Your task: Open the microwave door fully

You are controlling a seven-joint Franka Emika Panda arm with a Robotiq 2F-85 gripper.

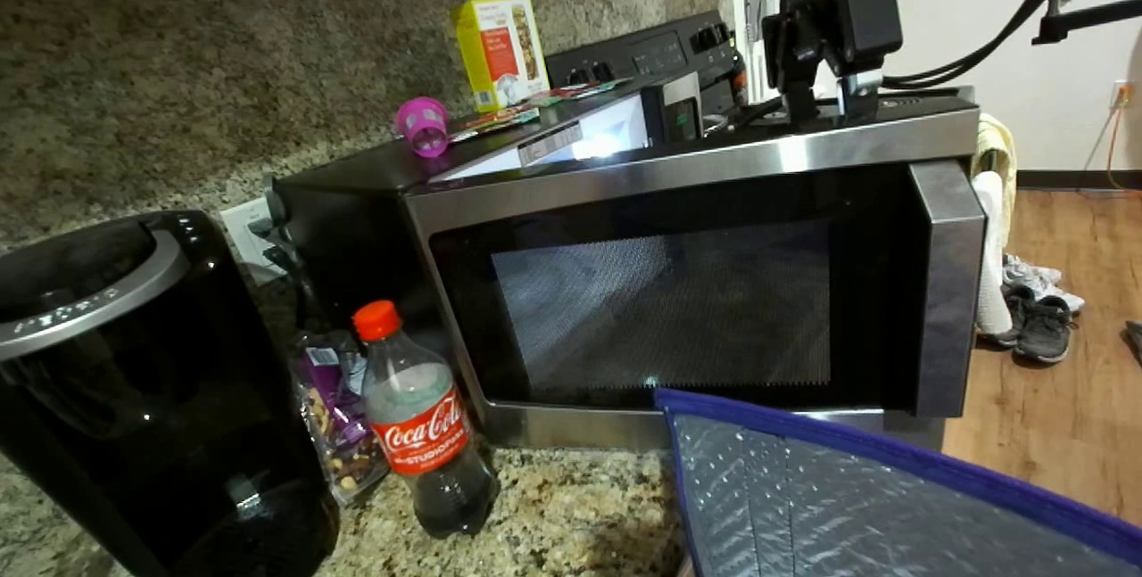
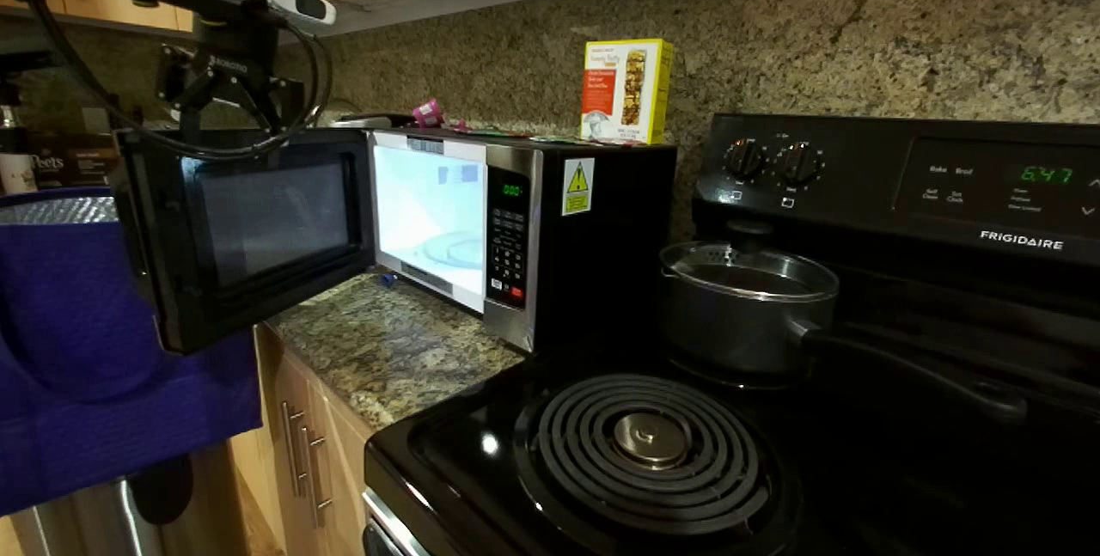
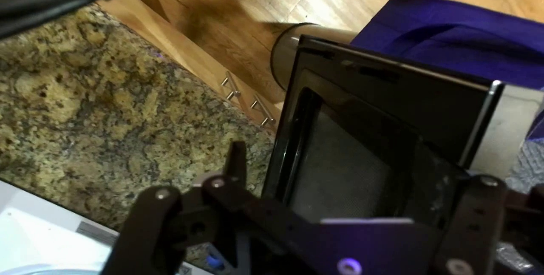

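The microwave (image 2: 614, 255) has a black casing and a lit white interior showing in an exterior view. Its door (image 2: 271, 225) stands wide open, swung out from the front over the counter edge. In an exterior view the door's steel-framed outer face (image 1: 660, 309) and its thick handle (image 1: 950, 292) show. My gripper (image 2: 232, 122) is at the top of the door, fingers pointing down and spread apart; it also shows in an exterior view (image 1: 828, 109). In the wrist view the door (image 3: 340, 168) lies below the open jaws, one finger over the counter side. Finger contact with the door cannot be told.
A blue-purple insulated bag (image 2: 77, 350) stands close by the door; its edge (image 1: 803, 470) overlaps the door's lower front. A cola bottle (image 1: 428, 443) stands beside the microwave. A yellow box (image 2: 627, 92) and a pink cup (image 2: 427, 113) rest on top. A pot (image 2: 748, 324) sits on the stove.
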